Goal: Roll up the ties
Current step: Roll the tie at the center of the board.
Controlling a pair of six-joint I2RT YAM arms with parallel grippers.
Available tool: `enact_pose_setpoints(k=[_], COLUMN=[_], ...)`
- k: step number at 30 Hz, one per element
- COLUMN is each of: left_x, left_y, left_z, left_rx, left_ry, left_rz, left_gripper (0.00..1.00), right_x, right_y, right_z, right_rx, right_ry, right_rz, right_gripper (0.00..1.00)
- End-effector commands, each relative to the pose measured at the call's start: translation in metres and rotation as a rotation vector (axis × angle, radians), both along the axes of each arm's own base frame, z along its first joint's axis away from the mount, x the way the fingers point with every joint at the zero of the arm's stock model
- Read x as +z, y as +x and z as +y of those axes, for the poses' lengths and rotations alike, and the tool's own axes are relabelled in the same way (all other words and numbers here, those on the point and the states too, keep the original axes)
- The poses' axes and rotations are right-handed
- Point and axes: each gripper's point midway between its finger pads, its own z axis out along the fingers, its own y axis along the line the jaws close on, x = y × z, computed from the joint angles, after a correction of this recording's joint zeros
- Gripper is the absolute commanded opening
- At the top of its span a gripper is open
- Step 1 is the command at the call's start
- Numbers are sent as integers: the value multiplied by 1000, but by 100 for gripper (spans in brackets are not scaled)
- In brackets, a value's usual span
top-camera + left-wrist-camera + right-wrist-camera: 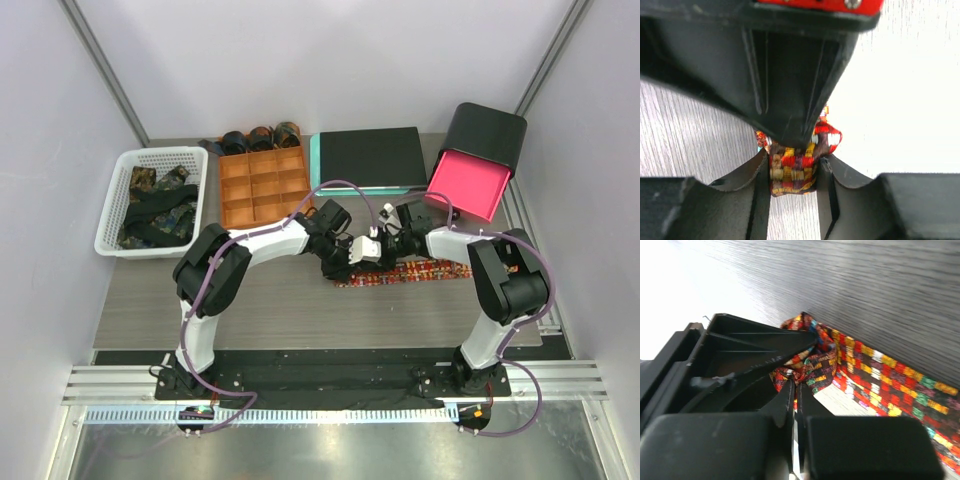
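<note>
While the left hand clamps the bunched red-orange checked tie, the right hand is closed.

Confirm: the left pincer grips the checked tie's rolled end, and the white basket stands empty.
Not empty: the top view shows the white basket holding dark patterned ties. The left pincer does grip the checked tie at its rolled end.

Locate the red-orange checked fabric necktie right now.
In the top view, the red-orange checked fabric necktie lies flat mid-table, nearer the arm bases than the black rectangular pad; its rolled left end is clamped in the left tool.
</note>
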Motion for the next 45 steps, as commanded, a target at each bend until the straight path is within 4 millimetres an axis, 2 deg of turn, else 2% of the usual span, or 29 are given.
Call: enact_pose_setpoints(k=[1, 3, 5, 10, 14, 20, 23, 28, 33, 37, 38, 43, 45], left_x=[-27, -21, -13, 17, 23, 15, 11, 14, 4, -5, -7, -12, -15], left_y=[-16, -13, -8, -1, 2, 4, 3, 6, 8, 7, 4, -2, -5], left_z=[27, 27, 27, 21, 15, 4, 1, -7, -15, -14, -11, -1, 3], left_rx=[14, 31, 50, 82, 102, 121, 111, 103, 75, 63, 57, 34, 34], left_ry=[117, 99, 72, -21, -52, -77, -75, -85, -47, -21, -2, 27, 41], left_rz=[68, 73, 73, 84, 89, 103, 79, 36, -10, -3, 10, 9, 13], left_gripper=[38, 41, 49, 64, 70, 74, 75, 78, 80, 72, 65, 49, 39], right_x=[-2, -6, -13, -32, -49, -66, -66, -54, -44, -25, -20, 2, 10], right_y=[-1, 0, 1, 8, 8, 13, 12, 12, 12, 16, 16, 23, 26], right_z=[-9, -21, -33, -41, -48, -49, -45, -39, -33, -24, -20, -12, -9], right_rx=[7, -10, -14, -10, -6, -30, -29, -26, -21, -21, -25, -25, -19], right_ry=[-30, -54, -102, -168, -221, -249, -240, -212, -188, -136, -114, -68, -47], right_rz=[-15, -13, -21, -20, -14, 12, 22, 7, -16, -48, -50, -87, -97], right_gripper=[1, 1, 1, 1, 1, 1, 1, 1, 1, 1, 2, 1, 2])
